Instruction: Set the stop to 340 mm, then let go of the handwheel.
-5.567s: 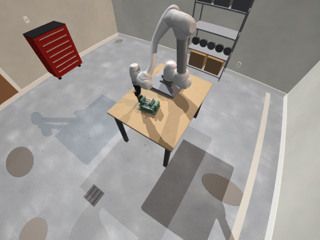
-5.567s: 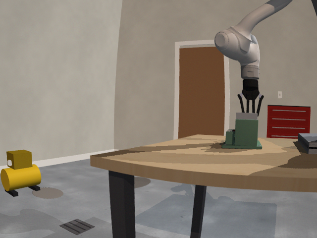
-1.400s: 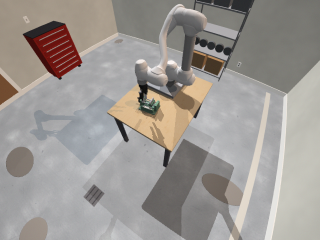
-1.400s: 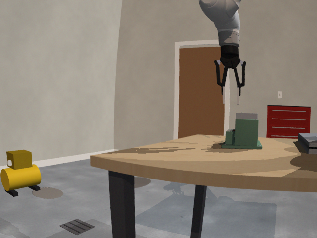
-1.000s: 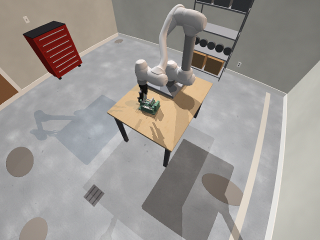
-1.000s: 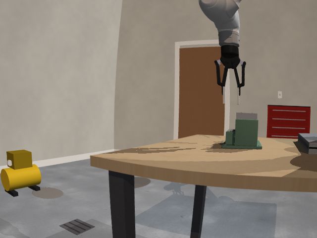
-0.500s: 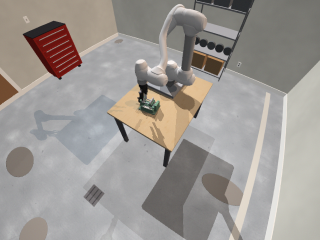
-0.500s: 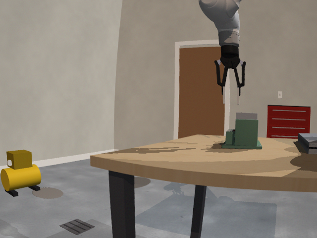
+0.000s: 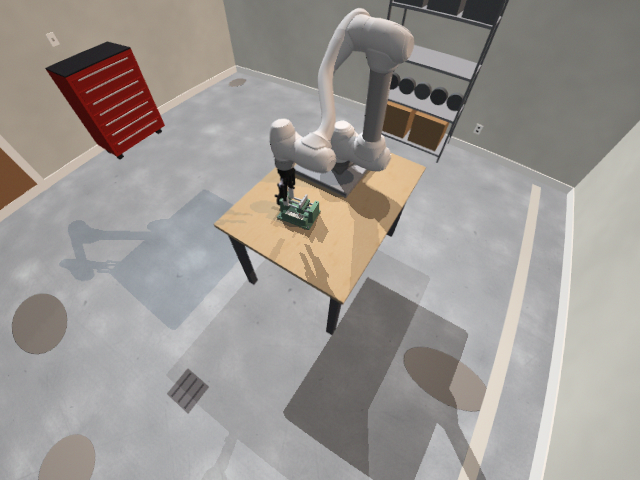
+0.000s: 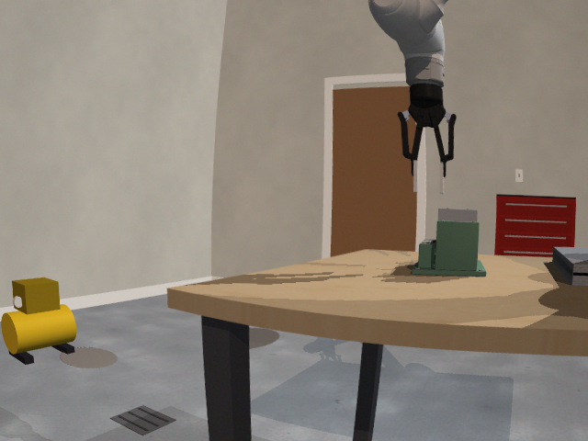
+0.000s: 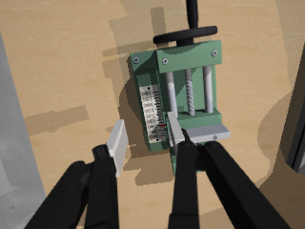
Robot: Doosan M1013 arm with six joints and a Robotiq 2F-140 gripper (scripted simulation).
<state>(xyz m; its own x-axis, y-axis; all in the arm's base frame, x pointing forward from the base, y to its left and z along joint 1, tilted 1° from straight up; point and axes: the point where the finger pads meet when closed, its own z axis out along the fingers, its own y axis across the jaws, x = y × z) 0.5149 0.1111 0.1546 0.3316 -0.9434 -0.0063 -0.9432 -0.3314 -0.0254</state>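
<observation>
A green stop fixture stands on the wooden table. In the wrist view it has a black handwheel with a crank handle at its far end. A lead screw runs between two guide rods. A grey stop block sits at the near end. A white scale runs along the left side, with a small red pointer near its lower part; I cannot read the numbers. My gripper hangs above the fixture, clear of it, its fingers apart and empty.
The arm's grey base plate lies on the table's right side. A red tool chest and a metal shelf stand by the walls. A yellow compressor sits on the floor. A brown door is behind the gripper.
</observation>
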